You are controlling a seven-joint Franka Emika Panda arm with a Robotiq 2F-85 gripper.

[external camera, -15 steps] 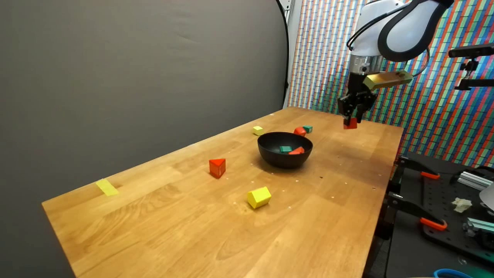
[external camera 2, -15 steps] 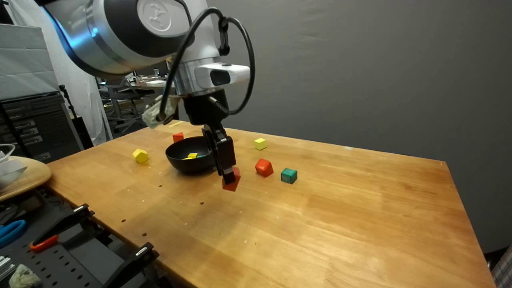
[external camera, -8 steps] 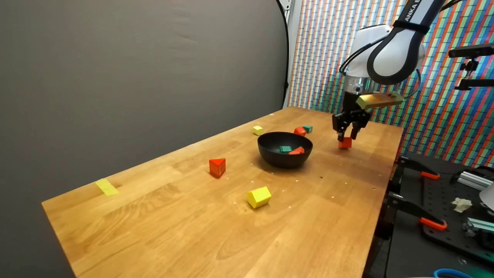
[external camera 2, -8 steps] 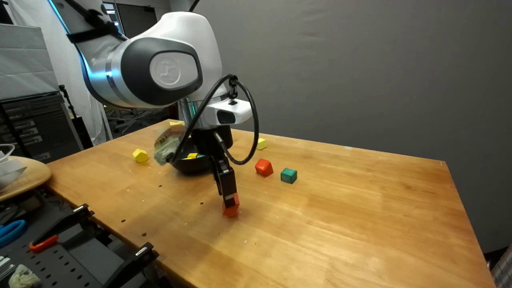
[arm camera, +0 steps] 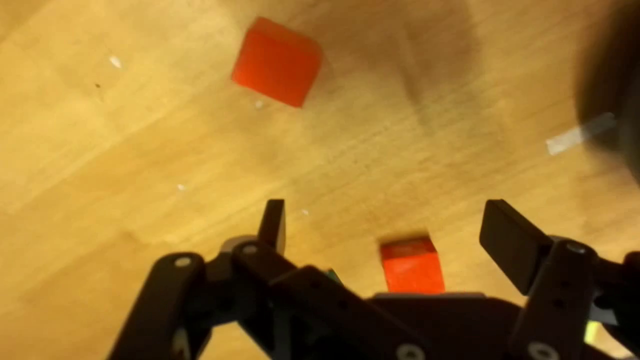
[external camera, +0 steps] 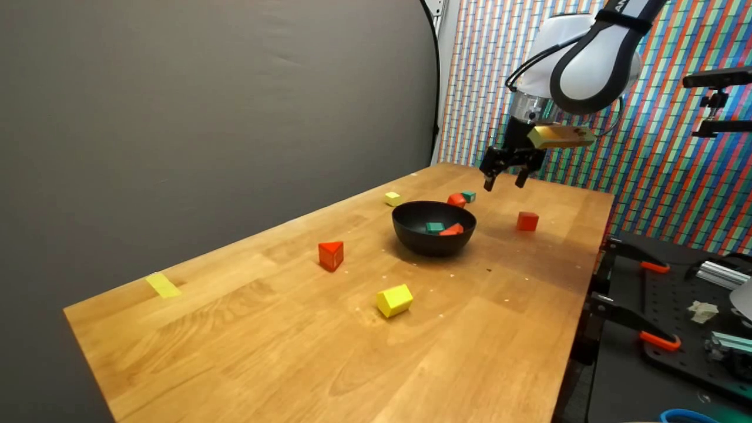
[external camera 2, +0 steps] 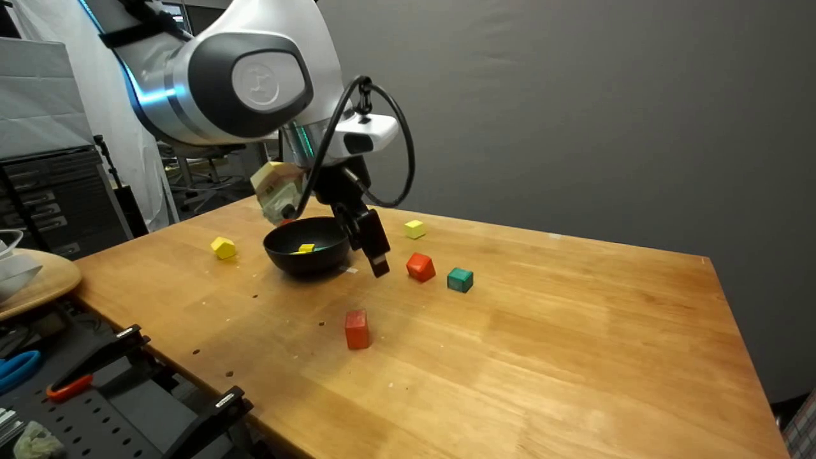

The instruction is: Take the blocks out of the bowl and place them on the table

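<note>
Here, in an exterior view, a red wedge [external camera: 331, 256] sits near nine o'clock from the bowl [external camera: 432, 245], a yellow block [external camera: 394, 300] at seven. Green and red blocks [external camera: 435, 227] lie inside. The gripper [external camera: 504, 184] hangs at two, fingers apart; a red brick [external camera: 527, 221] is on the table [external camera: 294, 329] at three.

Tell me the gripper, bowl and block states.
Gripper: open, empty
Bowl: upright, holding blocks
Green block: in bowl
Red block: in bowl
Yellow block: in bowl
Second green block: on table
Second red block: on table
Third red block: on table
Fourth red block: on table
Second yellow block: on table
Third yellow block: on table
</note>
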